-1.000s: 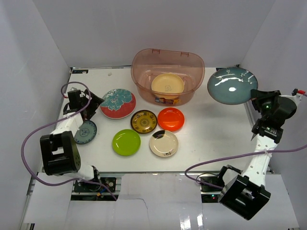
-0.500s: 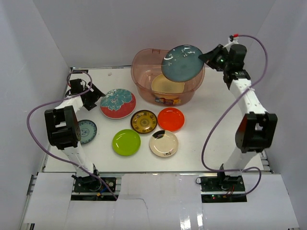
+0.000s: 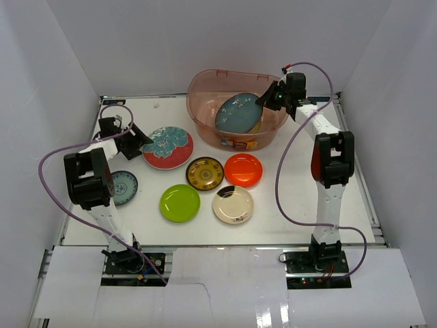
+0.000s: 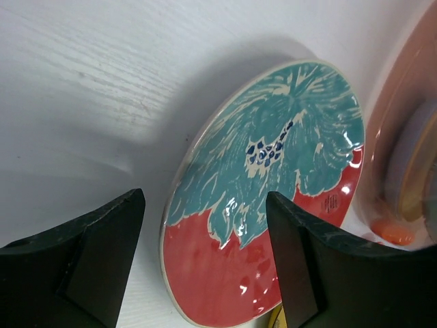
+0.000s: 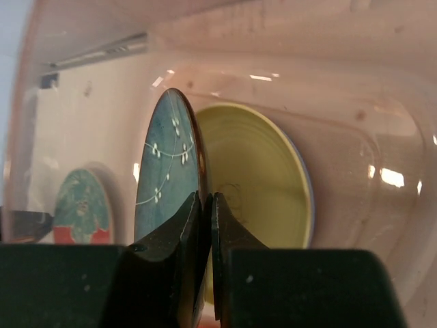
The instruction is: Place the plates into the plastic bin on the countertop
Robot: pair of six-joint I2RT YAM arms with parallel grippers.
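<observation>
My right gripper (image 3: 268, 101) is shut on the rim of a dark teal plate (image 3: 239, 113) and holds it tilted inside the pinkish plastic bin (image 3: 205, 78), over a yellow plate (image 3: 255, 125). In the right wrist view the teal plate (image 5: 164, 171) stands edge-on before the yellow plate (image 5: 256, 178), pinched at the gripper (image 5: 206, 205). My left gripper (image 3: 138, 141) is open beside the left edge of the red-teal floral plate (image 3: 168, 146). In the left wrist view the gripper (image 4: 205, 225) has that plate (image 4: 266, 191) between its spread fingers (image 4: 109, 239).
On the white countertop (image 3: 307, 184) lie a brown-gold plate (image 3: 205, 173), an orange plate (image 3: 243, 169), a lime green plate (image 3: 179, 202), a cream plate (image 3: 233, 204) and a small blue-patterned plate (image 3: 124, 186). White walls enclose the table.
My right arm swung the teal plate from the far right over the bin and lowered it inside. My left gripper came down beside the floral plate's left edge.
</observation>
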